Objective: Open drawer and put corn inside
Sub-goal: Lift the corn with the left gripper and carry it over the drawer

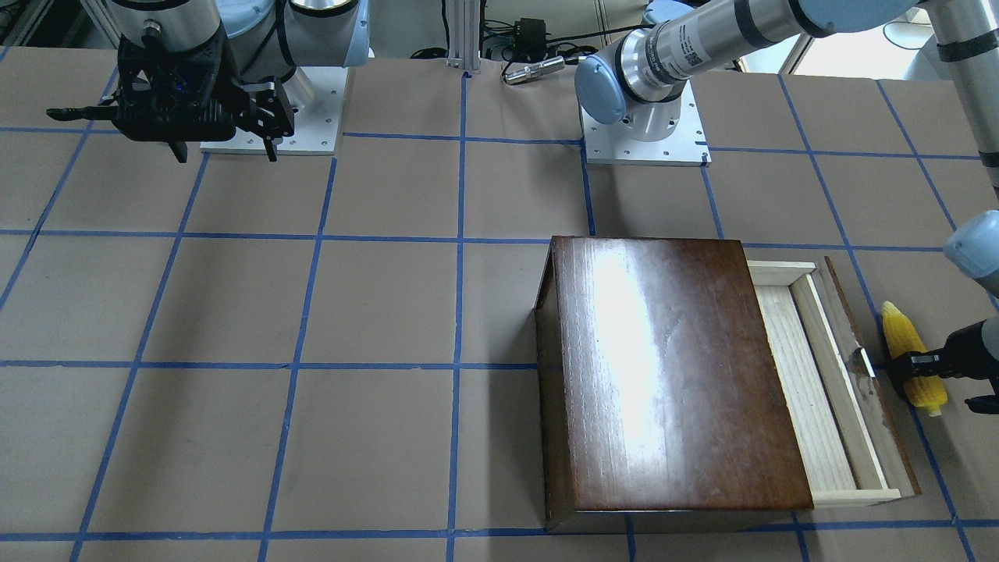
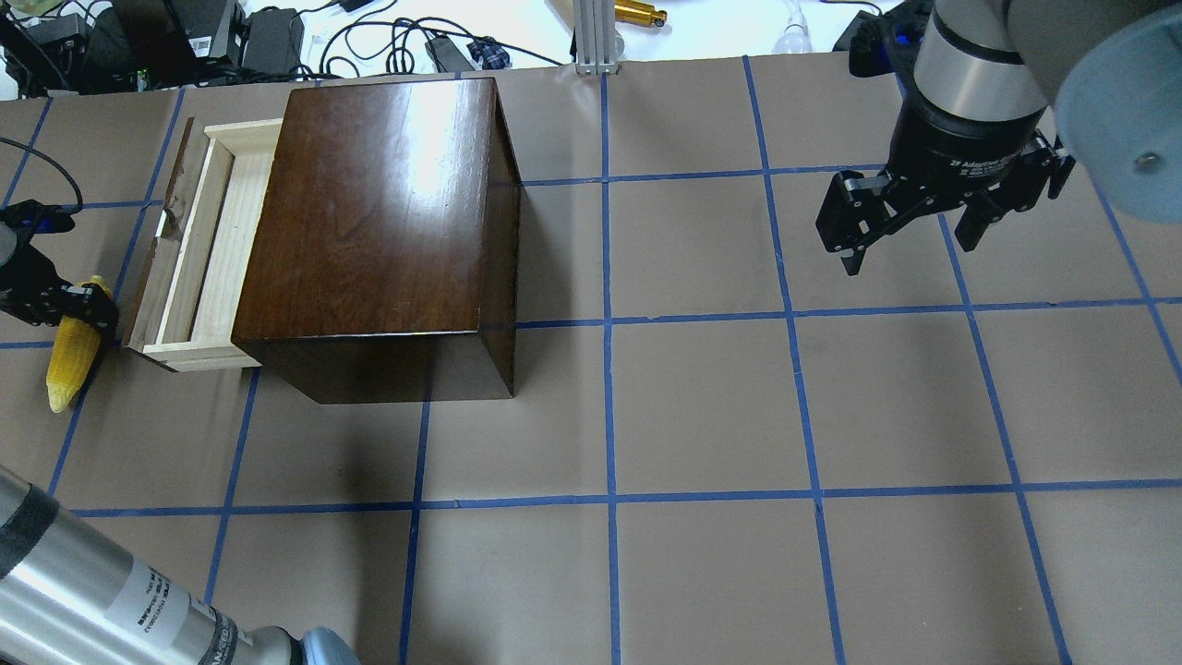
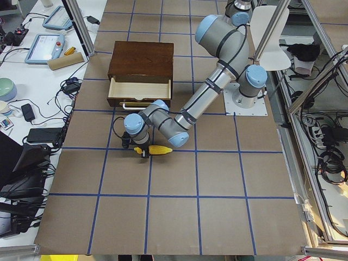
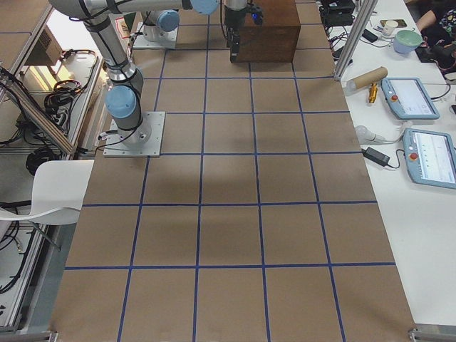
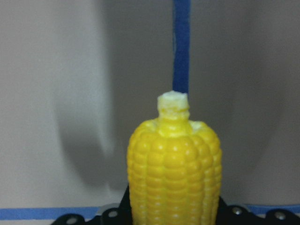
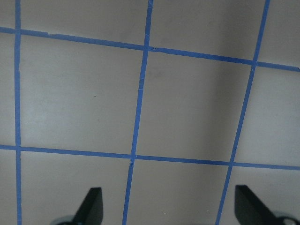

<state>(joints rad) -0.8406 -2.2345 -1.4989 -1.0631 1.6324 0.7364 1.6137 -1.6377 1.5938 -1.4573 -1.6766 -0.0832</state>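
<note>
Now the corn [image 2: 69, 360], a yellow cob with bumpy kernel rows and a pale stub end, sits clamped in my left gripper [image 2: 85, 309], just beside the dark front of the pulled-out drawer [image 2: 208, 249]. My right gripper [image 2: 908, 251] hangs spread wide and empty, well apart; its collar lettering begins "2F".

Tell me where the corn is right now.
In the overhead view the corn is at the far left edge, just outside the dark front panel of the open drawer. The left hand grips it near its upper end.
</note>
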